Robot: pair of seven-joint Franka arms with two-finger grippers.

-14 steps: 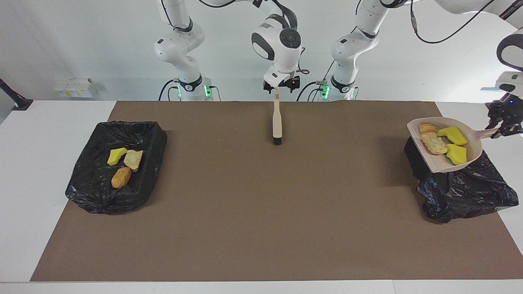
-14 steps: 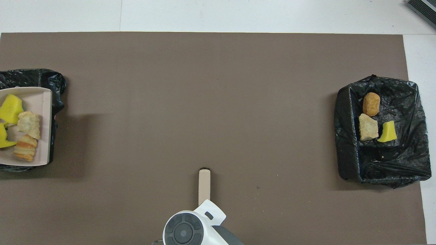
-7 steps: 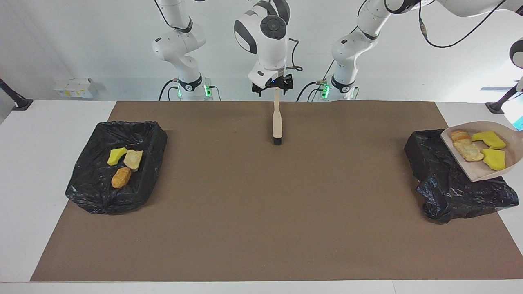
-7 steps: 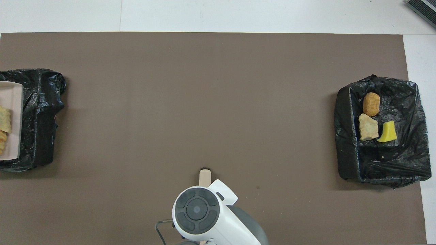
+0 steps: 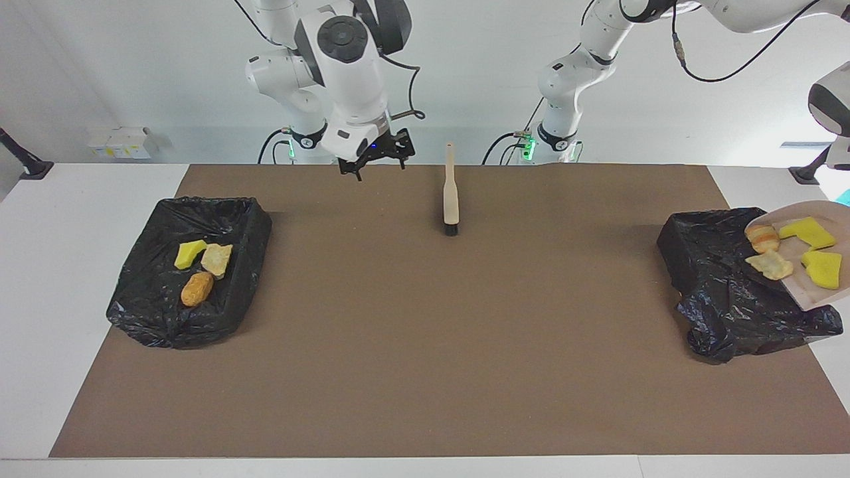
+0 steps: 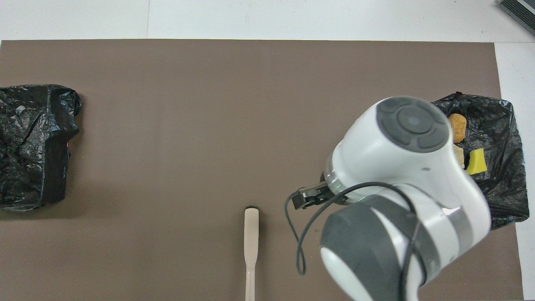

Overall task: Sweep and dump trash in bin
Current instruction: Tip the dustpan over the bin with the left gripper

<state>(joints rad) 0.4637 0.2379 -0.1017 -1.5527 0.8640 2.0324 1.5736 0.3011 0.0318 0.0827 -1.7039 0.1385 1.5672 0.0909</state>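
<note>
- A white surface [image 5: 40, 279] carries a broad brown mat [image 5: 425, 345], with a pale wall at the robots' end.
- A black-lined bin [image 5: 166, 312] sits toward the right arm's end of the mat; in it lie a yellow sponge chunk [image 5: 189, 253], a pale pastry piece [image 5: 217, 259] and an orange-brown pastry [image 5: 197, 289], close together.
- A second black-lined bin [image 5: 717, 292] sits toward the left arm's end.
- The beige dustpan [image 5: 813, 289] is tilted over that second bin, its lip low over the liner. It carries two yellow sponge chunks [image 5: 807, 230] [image 5: 823, 269], a croissant-like pastry [image 5: 762, 238] and a flat pastry [image 5: 770, 265] near its lower lip.
- The left gripper lies outside both views; its fingers are partly open. The dustpan's handle runs out of the facing view, so what holds it cannot be told.
- The beige brush [image 5: 451, 196] with black bristles lies flat near the middle of the mat, close to the robots, handle toward them.
- The right gripper [image 5: 375, 159] hangs free over the mat's edge nearest the robots, beside the brush toward the right arm's end, fingers apart and holding nothing.
</note>
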